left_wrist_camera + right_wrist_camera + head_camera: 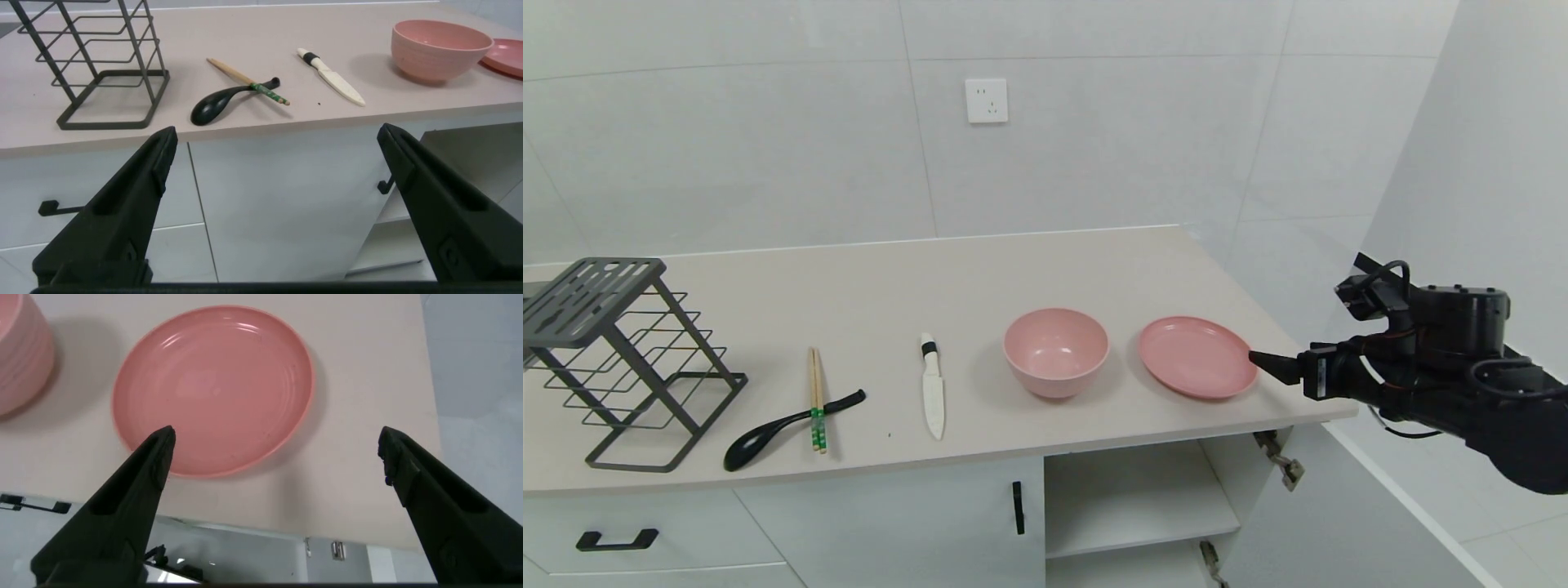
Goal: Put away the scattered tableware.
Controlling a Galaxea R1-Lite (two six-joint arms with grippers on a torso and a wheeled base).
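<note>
Here, the plate [1196,357] lay near the bench [931,278] edge.
Right fingers [122,506] gaped wide and empty at its rim; a clumsy shove could slide it off. Left fingers [122,204] gaped empty too.

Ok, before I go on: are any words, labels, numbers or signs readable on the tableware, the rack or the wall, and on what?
None can be read.
Pink plate, pink bowl, knife, black spoon, rack: no print visible.
Chopsticks: green bands at one end, too small to tell if they carry print.
Wall socket: slots, no legible lettering.
</note>
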